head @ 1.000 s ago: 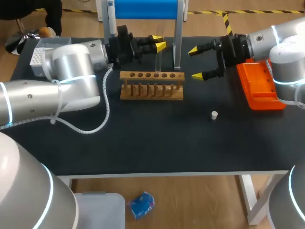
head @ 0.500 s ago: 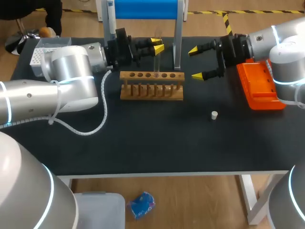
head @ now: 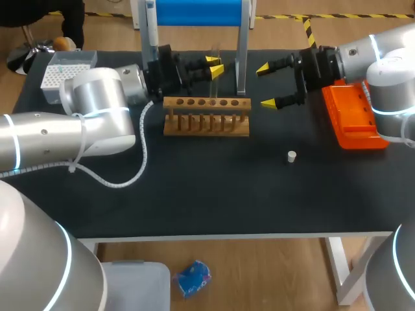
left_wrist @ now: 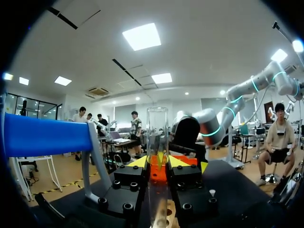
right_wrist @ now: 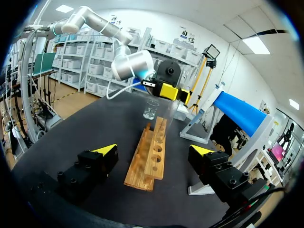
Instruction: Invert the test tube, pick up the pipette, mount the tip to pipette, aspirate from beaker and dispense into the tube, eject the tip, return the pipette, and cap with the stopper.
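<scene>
Tip box (head: 61, 70) sits at the back left corner. Left gripper (head: 213, 65) is pinching the glass test tube (left_wrist: 157, 133) upright over the wooden rack (head: 206, 116), right up near the back edge. Right gripper (head: 266, 85) hangs just past the rack's right end, fingers spread wide. Little white stopper (head: 292, 155) sits alone on the open black table (head: 214, 201), with loads of room up front, and the orange tray (head: 353, 120) hugs the right edge.

Print on the test tube (left_wrist: 157, 135): none is showing legibly.
Print on the wooden rack (head: 206, 118) below it: none is reading clearly.
Signs around the wooden rack: nothing is coming through.
</scene>
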